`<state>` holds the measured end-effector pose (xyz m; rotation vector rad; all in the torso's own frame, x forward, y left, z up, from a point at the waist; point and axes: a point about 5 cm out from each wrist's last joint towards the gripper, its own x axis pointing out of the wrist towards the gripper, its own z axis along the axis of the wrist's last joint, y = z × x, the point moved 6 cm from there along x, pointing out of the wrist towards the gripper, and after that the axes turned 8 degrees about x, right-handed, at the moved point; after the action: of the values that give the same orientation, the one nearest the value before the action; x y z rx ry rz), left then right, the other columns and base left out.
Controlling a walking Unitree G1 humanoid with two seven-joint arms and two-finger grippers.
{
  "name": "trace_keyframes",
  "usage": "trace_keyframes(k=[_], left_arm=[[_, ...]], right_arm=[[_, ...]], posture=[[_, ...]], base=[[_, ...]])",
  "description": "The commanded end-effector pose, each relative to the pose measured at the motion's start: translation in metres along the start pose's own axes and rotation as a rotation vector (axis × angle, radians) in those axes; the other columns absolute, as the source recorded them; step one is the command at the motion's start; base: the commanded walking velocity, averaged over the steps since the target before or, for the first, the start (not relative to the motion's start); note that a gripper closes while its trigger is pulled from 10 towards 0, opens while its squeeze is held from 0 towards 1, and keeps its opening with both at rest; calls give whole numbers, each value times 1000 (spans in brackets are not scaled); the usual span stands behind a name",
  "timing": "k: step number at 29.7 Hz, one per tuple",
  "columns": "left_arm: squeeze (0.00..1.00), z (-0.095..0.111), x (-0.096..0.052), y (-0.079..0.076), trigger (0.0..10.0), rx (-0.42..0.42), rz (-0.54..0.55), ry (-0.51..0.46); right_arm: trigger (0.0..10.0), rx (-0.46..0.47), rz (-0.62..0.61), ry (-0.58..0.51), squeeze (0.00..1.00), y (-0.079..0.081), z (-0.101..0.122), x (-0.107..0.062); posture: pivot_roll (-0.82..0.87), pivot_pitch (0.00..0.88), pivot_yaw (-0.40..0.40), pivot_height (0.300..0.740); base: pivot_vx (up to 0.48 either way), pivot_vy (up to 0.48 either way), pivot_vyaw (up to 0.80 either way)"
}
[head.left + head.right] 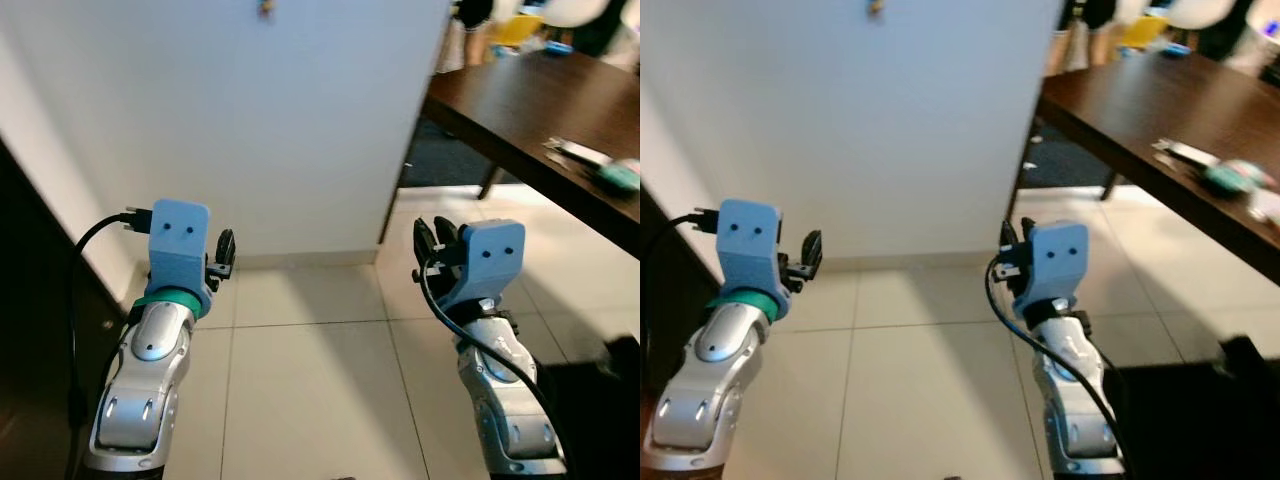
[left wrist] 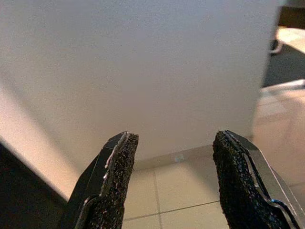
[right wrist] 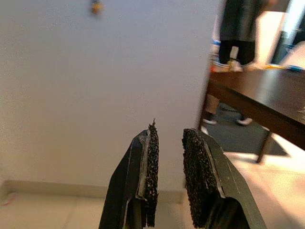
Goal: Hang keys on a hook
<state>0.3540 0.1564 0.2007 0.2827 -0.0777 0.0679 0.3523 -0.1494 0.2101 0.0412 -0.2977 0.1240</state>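
Ahead, a plain white wall (image 1: 250,130) is faced by both silver arms, which are raised above a floor of pale beige tiles (image 1: 310,380); high on this wall a small yellowish object (image 1: 265,8), perhaps the hook, is seen, but it is too small and blurred to be told with certainty; keys cannot be made out in any view. The left gripper (image 2: 174,186) is held up on the left side, near a dark panel (image 1: 30,330) at the edge; its jaws are spread wide, with the rough black pads (image 2: 119,181) well apart and nothing between them. The right gripper (image 3: 169,176) is held up on the right side, pointing to the wall; its jaws are nearly closed, with only a narrow gap left between the pads (image 3: 152,171), and nothing is seen held there. To the right of the wall a dark brown wooden table (image 1: 520,110) is placed; some flat objects (image 1: 590,160), one of them teal, are lying on it near its edge. Behind the table the legs of a person (image 3: 238,52) in dark clothes are visible.
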Motion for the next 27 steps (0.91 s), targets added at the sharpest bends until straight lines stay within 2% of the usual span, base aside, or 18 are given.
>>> trace_keyframes(k=[1,7,14,27], left_arm=[[0,3,1,0,10000,2,-4,-16],[0,21,5,3,10000,-21,-4,-66],[0,14,5,4,10000,-4,-5,-48],[0,14,5,7,10000,7,-5,-50]], right_arm=[[10000,9,9,-8,0,3,4,1],[10000,15,19,-18,0,7,6,4],[10000,10,14,-10,0,5,2,4],[10000,10,5,-10,0,3,3,4]], posture=[[-132,65,99,740],[-129,63,100,740],[-129,66,104,740],[-126,68,107,740]], base=[[0,0,-800],[0,0,-800],[0,0,-800],[0,0,-800]])
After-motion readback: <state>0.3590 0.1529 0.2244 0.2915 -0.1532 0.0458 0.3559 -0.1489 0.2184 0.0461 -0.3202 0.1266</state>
